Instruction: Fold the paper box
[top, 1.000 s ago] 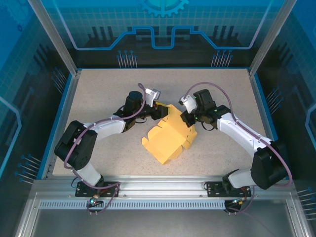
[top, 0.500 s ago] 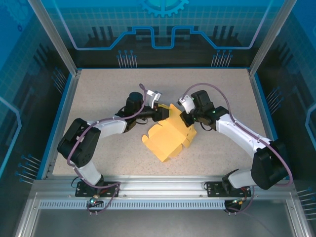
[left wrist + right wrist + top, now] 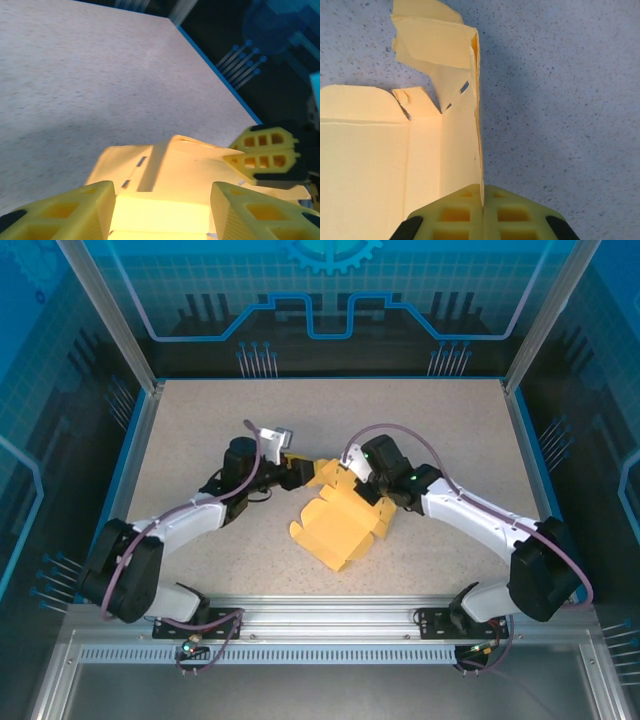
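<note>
Paper box: pale yellow die-cut card, partly folded, lying mid-counter between the two arms.
Right claw: pressed together, pinching the edge of an upright wall of the card.
Left claw: spread at the sheet's far-left corner, with card lying between its fingers; whether they touch it is hard to tell.
Far end: a raised, creased flap with slits.

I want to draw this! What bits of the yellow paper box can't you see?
Top view: the paper box has part of its far-right side hidden under the right gripper.
Left wrist view: the bottom edge cuts the box off by the left gripper.
Right wrist view: the left edge cuts it off.
</note>
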`<action>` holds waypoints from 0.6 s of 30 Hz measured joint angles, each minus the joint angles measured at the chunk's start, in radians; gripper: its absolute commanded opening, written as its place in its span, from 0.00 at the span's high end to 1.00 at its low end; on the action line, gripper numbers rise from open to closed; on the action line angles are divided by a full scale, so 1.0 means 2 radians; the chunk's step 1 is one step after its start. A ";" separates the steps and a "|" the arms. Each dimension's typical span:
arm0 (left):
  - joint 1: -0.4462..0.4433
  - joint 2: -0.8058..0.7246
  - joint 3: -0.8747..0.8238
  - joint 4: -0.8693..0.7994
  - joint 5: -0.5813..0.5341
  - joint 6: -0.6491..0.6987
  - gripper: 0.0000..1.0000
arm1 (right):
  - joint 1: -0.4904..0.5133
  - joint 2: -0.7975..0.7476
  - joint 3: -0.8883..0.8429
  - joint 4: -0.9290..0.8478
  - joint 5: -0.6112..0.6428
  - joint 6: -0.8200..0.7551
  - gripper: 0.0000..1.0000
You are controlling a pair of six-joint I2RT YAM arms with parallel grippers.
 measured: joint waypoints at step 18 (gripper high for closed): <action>0.029 0.002 0.009 -0.145 -0.175 0.000 0.43 | 0.111 0.015 -0.116 0.203 0.181 -0.209 1.00</action>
